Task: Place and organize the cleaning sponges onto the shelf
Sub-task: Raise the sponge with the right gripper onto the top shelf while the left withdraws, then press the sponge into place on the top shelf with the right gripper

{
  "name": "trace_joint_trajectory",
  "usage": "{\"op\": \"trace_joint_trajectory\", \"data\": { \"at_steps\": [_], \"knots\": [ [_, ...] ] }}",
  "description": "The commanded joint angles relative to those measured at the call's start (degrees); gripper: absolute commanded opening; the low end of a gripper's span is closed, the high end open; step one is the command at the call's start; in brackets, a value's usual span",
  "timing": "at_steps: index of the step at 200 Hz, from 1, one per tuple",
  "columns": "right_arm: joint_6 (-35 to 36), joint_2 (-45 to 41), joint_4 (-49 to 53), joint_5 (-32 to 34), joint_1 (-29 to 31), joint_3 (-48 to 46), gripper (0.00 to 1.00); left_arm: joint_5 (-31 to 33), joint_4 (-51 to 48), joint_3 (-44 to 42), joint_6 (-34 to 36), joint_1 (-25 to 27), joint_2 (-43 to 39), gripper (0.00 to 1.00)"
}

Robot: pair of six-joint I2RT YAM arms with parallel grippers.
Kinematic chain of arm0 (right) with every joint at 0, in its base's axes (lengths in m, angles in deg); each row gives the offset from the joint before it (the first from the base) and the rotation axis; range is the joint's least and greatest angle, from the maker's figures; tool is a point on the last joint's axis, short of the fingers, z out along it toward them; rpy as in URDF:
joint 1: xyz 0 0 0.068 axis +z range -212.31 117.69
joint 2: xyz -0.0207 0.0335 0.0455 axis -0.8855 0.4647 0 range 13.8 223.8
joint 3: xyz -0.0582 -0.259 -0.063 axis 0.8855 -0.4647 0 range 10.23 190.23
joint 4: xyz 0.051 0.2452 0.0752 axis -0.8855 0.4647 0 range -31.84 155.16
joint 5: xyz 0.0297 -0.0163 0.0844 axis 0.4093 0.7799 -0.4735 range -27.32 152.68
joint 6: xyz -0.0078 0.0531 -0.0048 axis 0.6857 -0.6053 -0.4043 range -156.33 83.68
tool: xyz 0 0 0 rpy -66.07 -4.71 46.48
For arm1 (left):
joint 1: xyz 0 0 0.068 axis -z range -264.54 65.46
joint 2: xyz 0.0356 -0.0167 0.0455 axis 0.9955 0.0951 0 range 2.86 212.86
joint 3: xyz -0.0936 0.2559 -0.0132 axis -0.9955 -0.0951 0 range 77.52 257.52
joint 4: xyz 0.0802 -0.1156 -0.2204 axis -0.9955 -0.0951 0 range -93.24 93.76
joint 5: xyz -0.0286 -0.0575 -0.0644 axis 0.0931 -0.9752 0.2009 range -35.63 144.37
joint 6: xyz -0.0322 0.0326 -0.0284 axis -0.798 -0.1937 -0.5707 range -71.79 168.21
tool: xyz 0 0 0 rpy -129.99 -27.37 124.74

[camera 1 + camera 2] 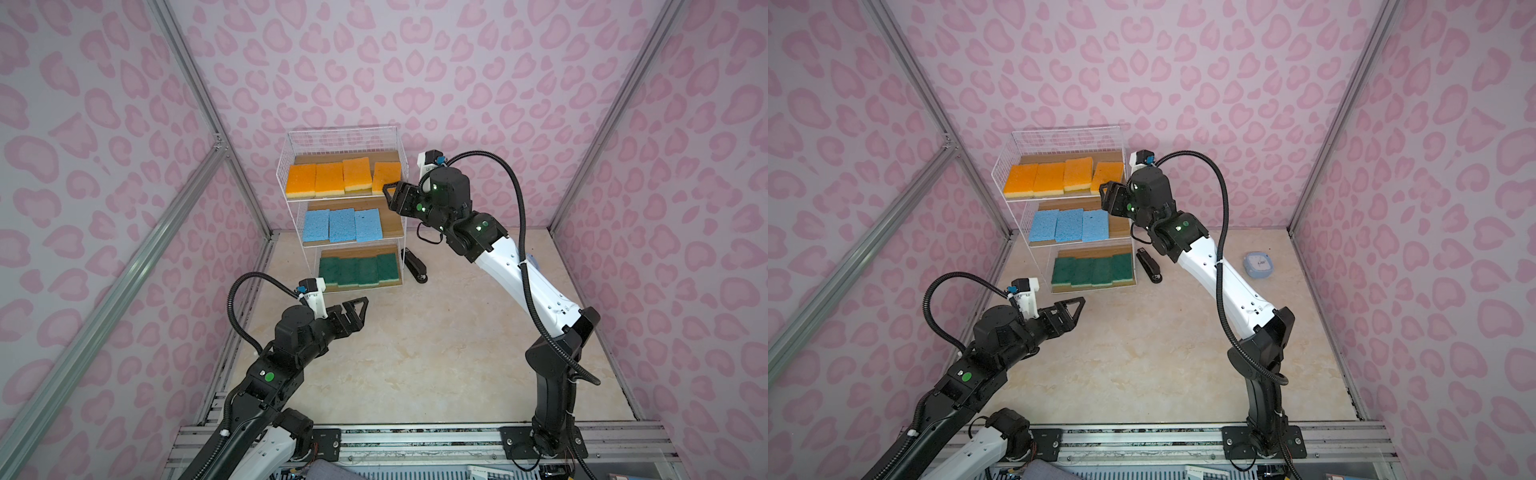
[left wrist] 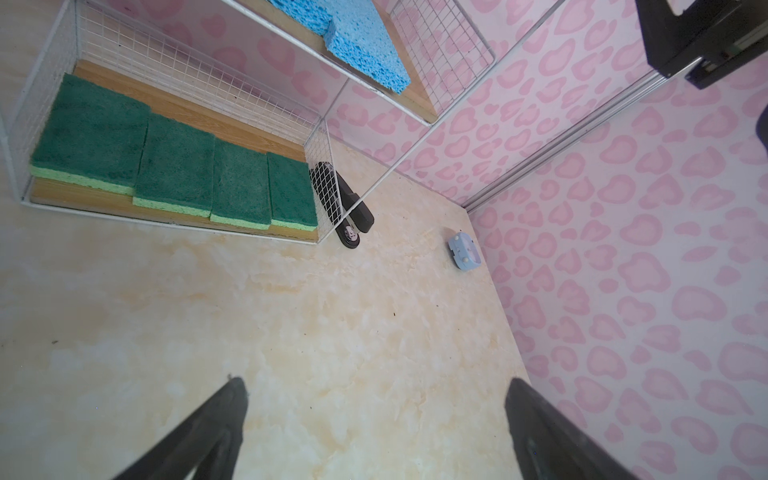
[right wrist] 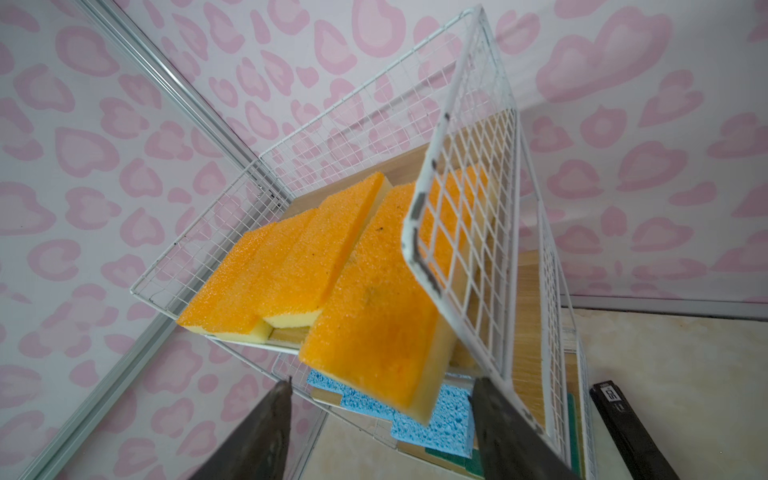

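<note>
Rightmost orange sponge (image 3: 374, 316) | tilted on shelf (image 1: 345, 141) top tier, long axis near-far | right pincer (image 3: 382, 384) released, just nearside of it | left pincer (image 2: 376, 380) agape, well apart

The right pincer (image 1: 1105, 192) is by the rightmost orange sponge (image 1: 1111, 170) on the top tier of the shelf (image 1: 1059, 139).

Wire mesh of the shelf (image 3: 469, 232) screens part of the end orange sponge (image 3: 374, 324) and the black stapler (image 2: 361, 212). The pale-blue case (image 1: 1258, 264) has face markings too small to read.
</note>
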Motion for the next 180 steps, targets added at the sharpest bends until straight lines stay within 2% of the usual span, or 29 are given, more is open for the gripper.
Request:
{"op": "trace_joint_trajectory", "data": {
  "at_steps": [1, 25, 35, 42, 49, 61, 73, 79, 91, 133, 180],
  "knots": [
    [0.67, -1.9, -3.84, 0.98, -0.02, -2.78, 0.76, -0.24, 0.42, 0.84, 0.54, 0.0, 0.3, 0.98],
    [1.37, -4.0, -4.61, 0.49, 0.42, -5.24, 0.82, -0.23, 0.42, 1.18, 0.65, 0.0, 0.74, 0.98],
    [1.54, -4.89, -5.07, 0.0, 0.62, -6.55, 0.81, -0.23, 0.51, 1.24, 0.74, 0.01, 0.87, 0.98],
    [1.2, -5.7, -6.13, -0.52, 0.69, -8.0, 0.77, -0.15, 0.58, 1.33, 0.76, 0.0, 0.97, 0.98],
    [0.66, -6.5, -7.34, -1.23, 0.68, -9.68, 0.69, -0.13, 0.56, 1.27, 0.74, 0.0, 1.09, 0.98],
    [-0.5, -7.79, -9.91, -2.6, 0.69, -12.61, 0.45, -0.04, 0.68, 1.18, 0.76, 0.0, 1.14, 0.98],
    [-1.54, -8.48, -12.04, -3.79, 0.68, -14.55, 0.28, -0.05, 0.69, 1.14, 0.78, 0.0, 1.22, 0.98],
    [-2.0, -8.75, -13.18, -4.45, 0.71, -15.4, 0.16, -0.14, 0.68, 1.0, 0.74, 0.02, 1.27, 0.98],
    [-2.76, -8.67, -14.53, -5.4, 0.76, -16.12, 0.0, -0.16, 0.68, 1.0, 0.65, 0.0, 1.31, 0.98],
    [-4.37, -4.62, -15.72, -7.52, 0.85, -12.14, 0.0, -0.16, 0.08, 1.31, 0.87, 0.0, 1.07, 0.98],
    [-2.81, -0.72, -13.77, -4.32, 1.48, -7.75, 0.0, -0.1, -0.6, 1.14, 0.74, 0.0, 0.37, 0.98]
  ]
}}
